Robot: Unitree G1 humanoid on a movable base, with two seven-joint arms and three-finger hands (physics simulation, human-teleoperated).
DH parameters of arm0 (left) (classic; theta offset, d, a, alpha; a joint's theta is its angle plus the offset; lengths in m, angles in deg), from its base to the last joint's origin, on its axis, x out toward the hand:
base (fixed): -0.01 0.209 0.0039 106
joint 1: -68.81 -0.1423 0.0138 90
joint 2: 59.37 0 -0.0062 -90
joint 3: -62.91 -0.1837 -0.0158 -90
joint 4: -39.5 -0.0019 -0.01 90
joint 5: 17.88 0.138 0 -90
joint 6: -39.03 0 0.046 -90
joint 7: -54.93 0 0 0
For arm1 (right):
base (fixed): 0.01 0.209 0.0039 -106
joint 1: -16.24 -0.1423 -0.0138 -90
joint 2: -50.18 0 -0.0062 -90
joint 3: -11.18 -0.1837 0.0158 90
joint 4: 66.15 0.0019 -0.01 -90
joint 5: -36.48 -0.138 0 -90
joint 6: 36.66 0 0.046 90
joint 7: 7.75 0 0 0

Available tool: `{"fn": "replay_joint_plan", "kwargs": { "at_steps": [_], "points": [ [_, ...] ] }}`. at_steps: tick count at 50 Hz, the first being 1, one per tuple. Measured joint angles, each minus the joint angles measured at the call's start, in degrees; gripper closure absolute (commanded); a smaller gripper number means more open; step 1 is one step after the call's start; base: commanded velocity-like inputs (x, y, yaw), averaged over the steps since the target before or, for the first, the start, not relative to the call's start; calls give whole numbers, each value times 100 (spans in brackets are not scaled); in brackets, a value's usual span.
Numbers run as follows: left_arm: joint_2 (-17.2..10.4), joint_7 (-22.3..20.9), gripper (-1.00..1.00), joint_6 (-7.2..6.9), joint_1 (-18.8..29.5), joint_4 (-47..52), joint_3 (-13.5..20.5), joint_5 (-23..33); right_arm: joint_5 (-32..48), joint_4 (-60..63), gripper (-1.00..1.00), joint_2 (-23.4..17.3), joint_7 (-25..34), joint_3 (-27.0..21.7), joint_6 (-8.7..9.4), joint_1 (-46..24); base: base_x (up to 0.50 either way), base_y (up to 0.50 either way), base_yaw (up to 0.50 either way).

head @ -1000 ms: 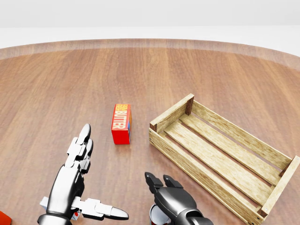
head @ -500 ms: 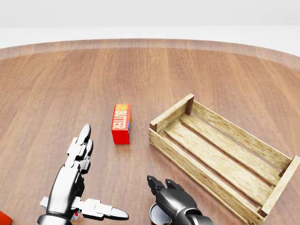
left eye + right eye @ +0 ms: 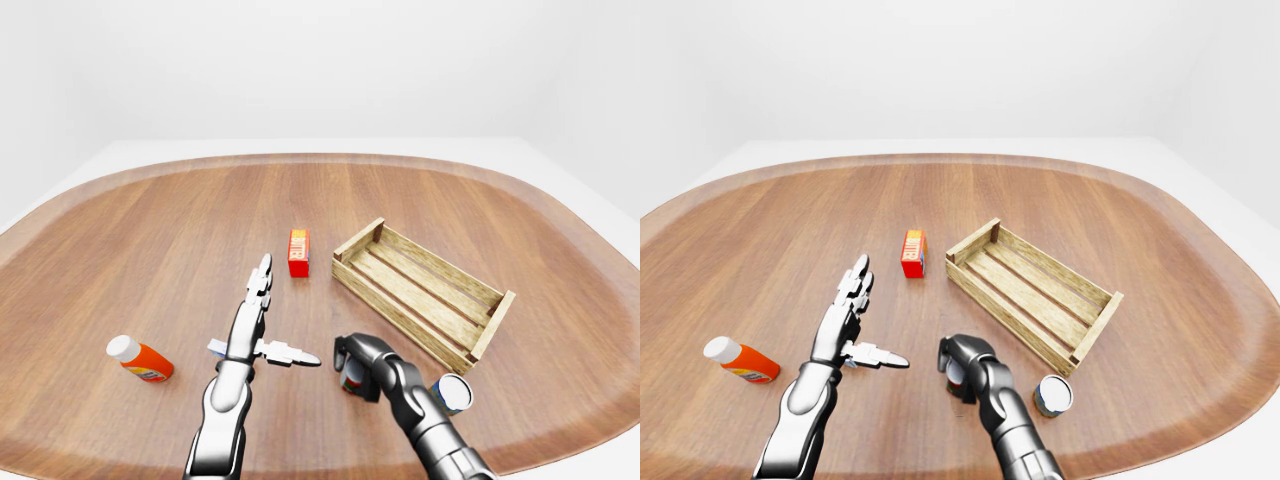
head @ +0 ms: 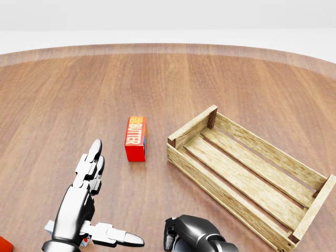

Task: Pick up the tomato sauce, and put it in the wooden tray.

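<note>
The right robot hand (image 3: 958,372) has its fingers curled round a small upright can (image 3: 352,379) near the bottom edge of the surface (image 3: 150,230); I take this can for the tomato sauce, though its label is mostly hidden. The grip looks closed but whether it is firm I cannot tell. The tray (image 4: 247,173) lies just to the right and above in the head view. Best to squeeze squarely, lift straight up clear of the tray's near wall, then carry over. The left robot hand (image 4: 84,210) hangs spread and empty, near the butter (image 4: 135,138); keep it still.
</note>
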Motion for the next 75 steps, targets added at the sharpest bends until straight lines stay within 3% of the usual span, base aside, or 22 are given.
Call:
{"fn": "replay_joint_plan", "kwargs": {
  "at_steps": [16,33,49,63,75],
  "points": [
    [0,6,-100,0,-5,1,-4,9,10,269,100,-4,-34,31,40,82,0,0,0],
    [-2,9,-100,0,6,-9,-1,19,-80,2319,100,2,351,-11,40,315,0,0,0],
    [-1,6,-100,0,-3,6,0,16,-411,3416,100,-257,810,-593,40,-368,0,0,0],
    [-1,7,-100,0,-14,7,-4,15,-1165,2564,100,-943,487,-1297,40,-1406,0,0,0],
    [-1,8,-100,0,-14,-2,-3,12,-1835,394,100,-1611,-244,-1601,-12,-2575,0,0,0]
  ]
}}
